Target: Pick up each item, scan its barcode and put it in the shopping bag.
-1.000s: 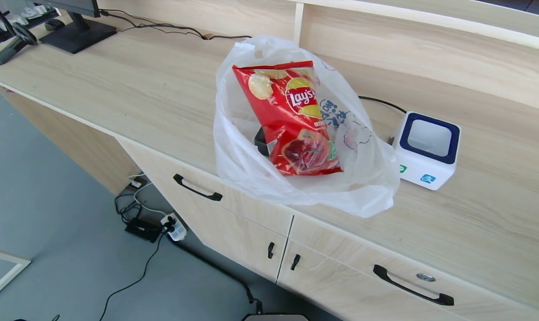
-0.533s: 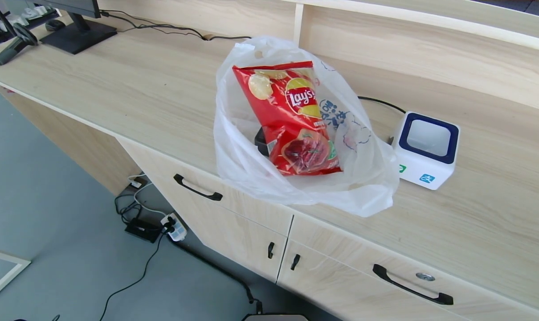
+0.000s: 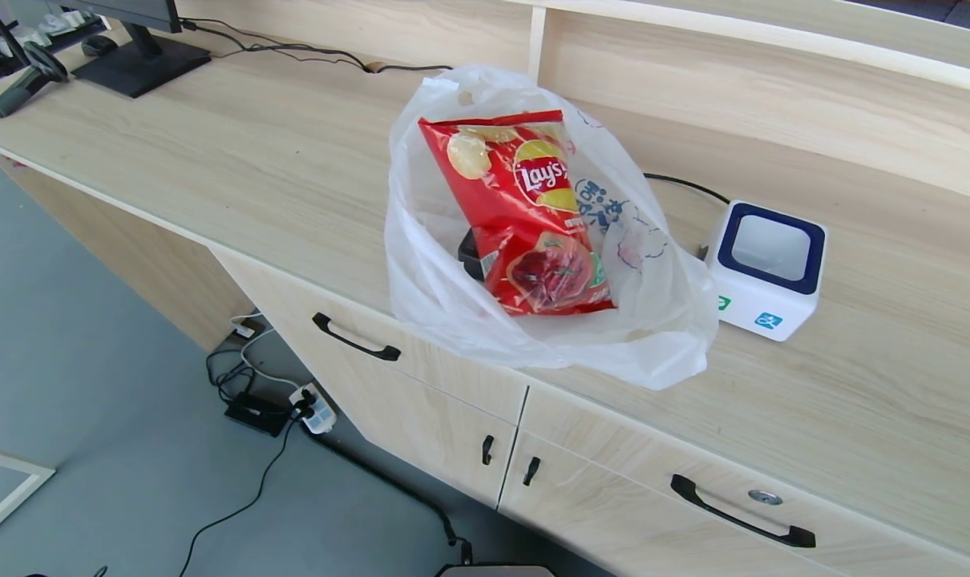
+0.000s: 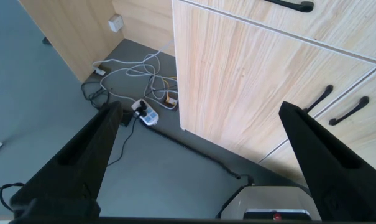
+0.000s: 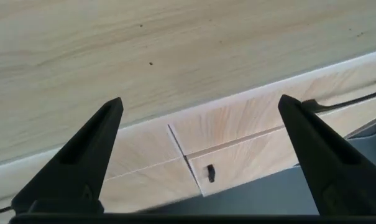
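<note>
Inside the bag (image 3: 437, 308) the chips (image 3: 525, 216) look light, puffy and easy to crush, so pinch the top edge softly, while the left gripper (image 4: 200, 163) and right gripper (image 5: 200, 163), away from the bag, gape wide and hold nothing.

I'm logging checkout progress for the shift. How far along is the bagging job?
Done: the red chip bag stands in the white shopping bag, with a dark item tucked beside it. In hand: nothing; the left gripper and right gripper are open and empty, near the cabinet fronts. Left: probably nothing, since the only goods in sight are those in the bag beside the scanner.
</note>
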You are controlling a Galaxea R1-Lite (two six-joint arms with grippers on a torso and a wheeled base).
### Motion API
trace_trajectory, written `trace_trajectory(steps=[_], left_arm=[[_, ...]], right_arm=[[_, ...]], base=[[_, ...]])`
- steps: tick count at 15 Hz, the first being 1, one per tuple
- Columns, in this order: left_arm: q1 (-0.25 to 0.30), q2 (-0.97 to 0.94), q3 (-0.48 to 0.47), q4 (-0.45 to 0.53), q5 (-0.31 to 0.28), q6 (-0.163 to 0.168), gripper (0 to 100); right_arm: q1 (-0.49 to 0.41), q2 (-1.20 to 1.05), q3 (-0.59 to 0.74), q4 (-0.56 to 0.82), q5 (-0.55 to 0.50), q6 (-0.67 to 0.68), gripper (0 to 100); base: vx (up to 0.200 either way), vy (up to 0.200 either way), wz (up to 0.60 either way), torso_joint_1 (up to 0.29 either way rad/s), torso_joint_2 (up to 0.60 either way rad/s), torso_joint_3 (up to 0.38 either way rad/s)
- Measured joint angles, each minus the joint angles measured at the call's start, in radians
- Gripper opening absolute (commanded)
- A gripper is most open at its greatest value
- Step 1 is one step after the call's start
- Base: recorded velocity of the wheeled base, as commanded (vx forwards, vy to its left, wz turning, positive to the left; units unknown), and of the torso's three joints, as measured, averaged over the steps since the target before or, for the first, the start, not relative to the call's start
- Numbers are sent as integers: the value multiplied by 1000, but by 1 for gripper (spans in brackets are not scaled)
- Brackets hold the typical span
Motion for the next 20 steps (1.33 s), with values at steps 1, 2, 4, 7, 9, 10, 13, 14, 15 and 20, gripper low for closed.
trace_trajectory(steps=[1,2,4,7,9,10,13,14,15,20], left_arm=[[0,0,0,0,1,0,100],[0,0,0,0,0,0,100],[0,0,0,0,0,0,100],[0,0,0,0,0,0,100],[0,0,0,-1,0,0,100],[0,0,0,-1,0,0,100],[0,0,0,-1,0,-20,100],[0,0,0,-1,1,-41,100],[0,0,0,-1,0,-45,100],[0,0,0,-1,0,-46,100]], right_arm=[[2,-13,9,-32,47,-35,100],[3,-22,24,-84,80,-80,100],[5,-32,53,-151,213,-181,100],[5,-35,69,-155,485,-381,100],[7,-35,71,-118,512,-396,100],[7,-35,71,-118,512,-382,100],[8,-35,72,-121,513,-354,100],[7,-35,72,-121,513,-347,100],[7,-35,73,-121,513,-345,100],[7,-35,73,-121,513,-347,100]], base=[[0,0,0,0,0,0],[0,0,0,0,0,0],[0,0,0,0,0,0],[0,0,0,0,0,0],[0,0,0,0,0,0],[0,0,0,0,0,0],[0,0,0,0,0,0],[0,0,0,0,0,0],[0,0,0,0,0,0],[0,0,0,0,0,0]])
